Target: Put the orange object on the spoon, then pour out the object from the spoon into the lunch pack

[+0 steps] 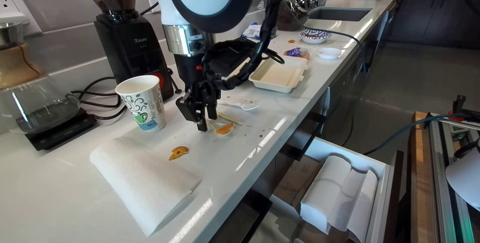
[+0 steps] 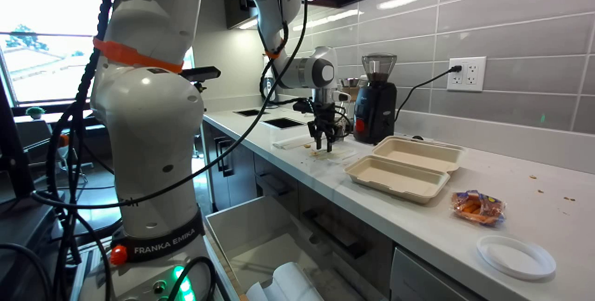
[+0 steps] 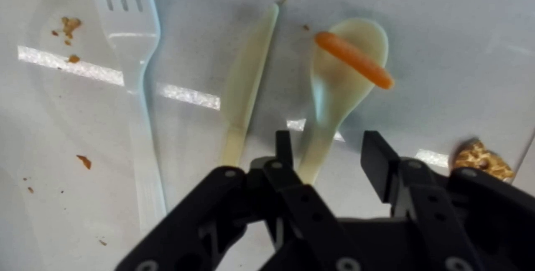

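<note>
Slim orange stick lies across bowl of cream plastic spoon.
Black two-fingered gripper: fingers stand apart, spoon handle between them; contact unclear.

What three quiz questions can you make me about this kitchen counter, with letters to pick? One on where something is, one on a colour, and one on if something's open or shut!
1. Where does the orange stick lie?
A) across the bowl of the spoon
B) on the fork
C) inside the paper cup

2. What colour is the spoon?
A) black
B) bright red
C) pale cream

3. How is the lunch pack?
A) shut, with its lid down
B) wide open
C) standing on its edge

Right letters:
1: A, because the wrist view shows the stick lying slantwise over the spoon's bowl.
2: C, because its bowl and handle both look cream in the wrist view.
3: B, because an exterior view shows its two halves side by side, hollows facing up.
</note>
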Available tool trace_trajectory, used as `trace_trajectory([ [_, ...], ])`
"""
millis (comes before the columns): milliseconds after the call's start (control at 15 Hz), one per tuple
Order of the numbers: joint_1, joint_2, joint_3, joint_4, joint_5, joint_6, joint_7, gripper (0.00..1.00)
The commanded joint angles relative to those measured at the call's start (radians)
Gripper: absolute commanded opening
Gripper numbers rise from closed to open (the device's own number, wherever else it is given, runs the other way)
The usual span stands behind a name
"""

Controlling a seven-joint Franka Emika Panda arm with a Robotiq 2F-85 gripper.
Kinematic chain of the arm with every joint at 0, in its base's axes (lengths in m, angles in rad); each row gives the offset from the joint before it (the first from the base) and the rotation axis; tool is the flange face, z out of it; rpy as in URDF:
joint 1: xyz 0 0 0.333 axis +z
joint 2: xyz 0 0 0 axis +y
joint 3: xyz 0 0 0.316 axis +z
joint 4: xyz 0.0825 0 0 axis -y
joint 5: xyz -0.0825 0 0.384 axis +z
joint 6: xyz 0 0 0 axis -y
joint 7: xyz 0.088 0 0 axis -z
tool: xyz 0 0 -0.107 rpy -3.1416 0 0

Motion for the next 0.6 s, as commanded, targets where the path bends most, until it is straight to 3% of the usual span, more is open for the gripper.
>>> trace_trajectory([
  [0,0.006,0.002,-0.004,-0.01,-0.007,0.009,-0.001,0.39],
  [200,0.006,0.002,-0.004,-0.013,-0.008,0.009,-0.001,0.37],
  [333,0.006,0.002,-0.004,-0.013,-0.009,0.009,-0.001,0.31],
  [400,0.006,0.002,-0.004,-0.013,-0.009,0.009,-0.001,0.23],
  [533,0.006,0.002,-0.004,-0.013,-0.009,0.009,-0.001,0.21],
])
